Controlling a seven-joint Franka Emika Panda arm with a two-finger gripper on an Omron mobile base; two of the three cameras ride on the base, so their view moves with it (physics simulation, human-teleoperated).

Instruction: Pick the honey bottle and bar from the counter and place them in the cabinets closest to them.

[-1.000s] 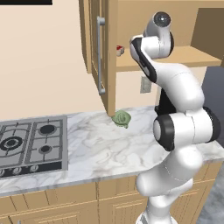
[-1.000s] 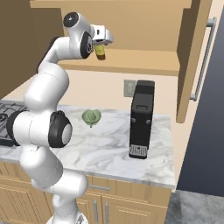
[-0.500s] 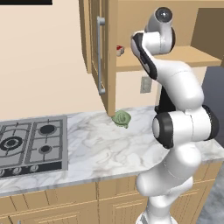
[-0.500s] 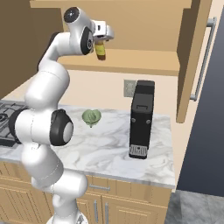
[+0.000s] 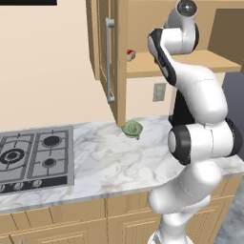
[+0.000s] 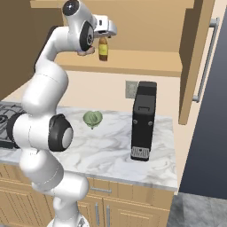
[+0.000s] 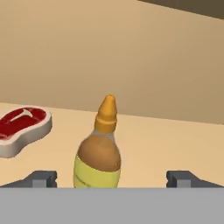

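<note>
The honey bottle (image 6: 103,48) stands upright on the open cabinet's shelf (image 6: 142,66), amber with a yellow label. In the hand view the honey bottle (image 7: 99,153) rises free between the two spread fingertips, touching neither. My gripper (image 6: 107,31) is open, just above and in front of the bottle (image 7: 113,179). A red-and-white steak lies flat on the same shelf to the bottle's left; in the left base view the steak (image 5: 129,55) sits at the shelf's left end. The marble counter (image 5: 109,162) lies below.
A black coffee machine (image 6: 142,119) stands on the counter under the shelf. A green round lump (image 6: 92,118) lies near the wall. The cabinet's doors (image 5: 109,59) (image 6: 199,57) hang open on both sides. A gas hob (image 5: 33,155) is at the left.
The hand has drawn up and back a little from the honey bottle, which stays standing on the shelf. The fingers have spread slightly wider.
</note>
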